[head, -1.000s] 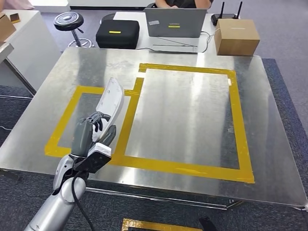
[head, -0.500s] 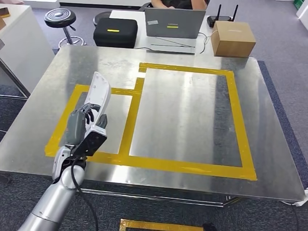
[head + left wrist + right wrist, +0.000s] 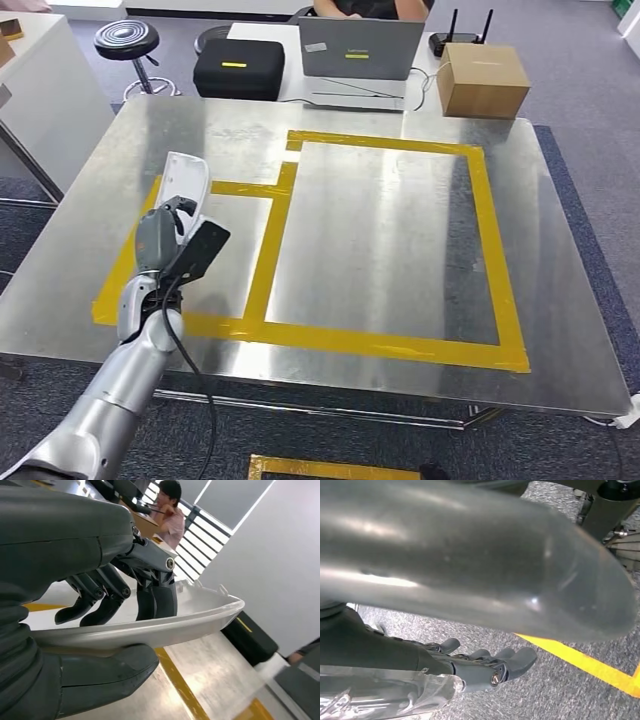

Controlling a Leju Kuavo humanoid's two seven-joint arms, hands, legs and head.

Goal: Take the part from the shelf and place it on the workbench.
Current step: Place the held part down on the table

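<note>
Gripping the white curved part (image 3: 186, 184), the left hand (image 3: 160, 238) holds it above the workbench (image 3: 362, 250), over the smaller yellow-taped rectangle (image 3: 192, 255). The right hand (image 3: 486, 662) appears empty, fingers loosely extended.

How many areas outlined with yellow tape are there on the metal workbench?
2. A small outlined area lies on the left side of the workbench, partly hidden by the left hand holding the white part. A large outlined area adjoins it on the right.
</note>
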